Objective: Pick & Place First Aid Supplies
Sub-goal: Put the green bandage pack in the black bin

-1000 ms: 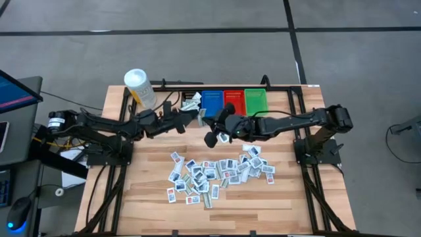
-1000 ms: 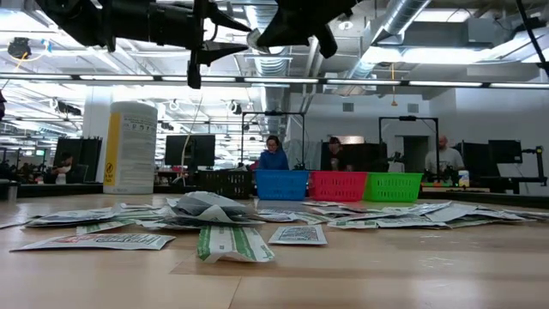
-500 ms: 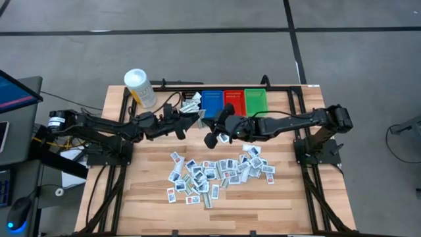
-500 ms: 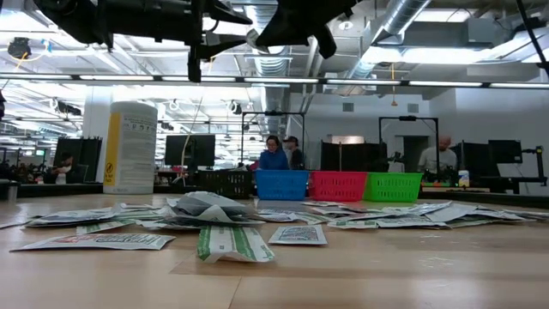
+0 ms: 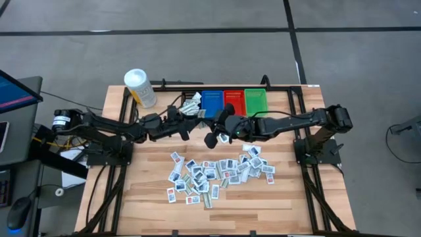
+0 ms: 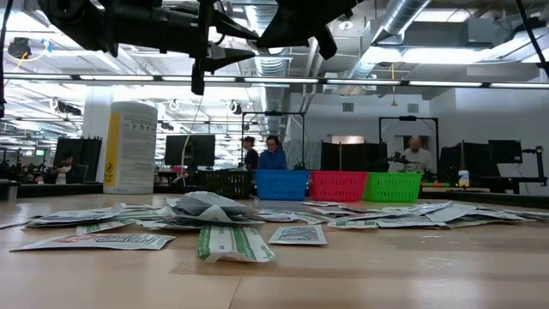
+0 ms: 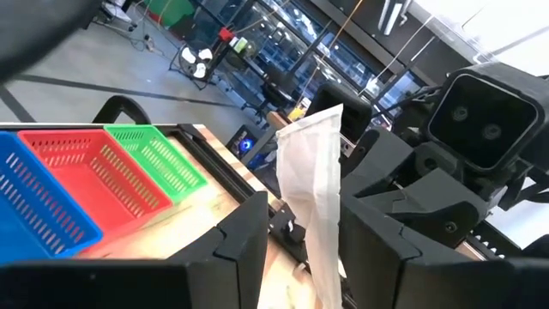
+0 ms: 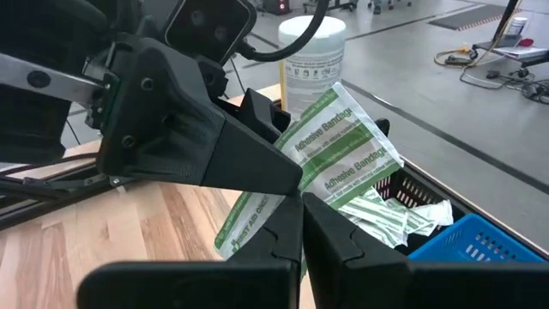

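- The left gripper [image 5: 191,120] is part open around a green-striped packet [image 8: 330,163] above the table's back, beside the black bin [image 5: 191,101].
- The right gripper [image 5: 212,139] is hanging clenched on the same packet close by, over the pile [image 5: 217,172].
- For a clean drop, the left should be centring over the bin that already holds green packets, lowering inside the rim, then releasing, clear of the right arm.

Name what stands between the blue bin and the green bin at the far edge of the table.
The red bin stands between the blue bin and the green bin, all side by side. The high view shows it; the low view confirms it.
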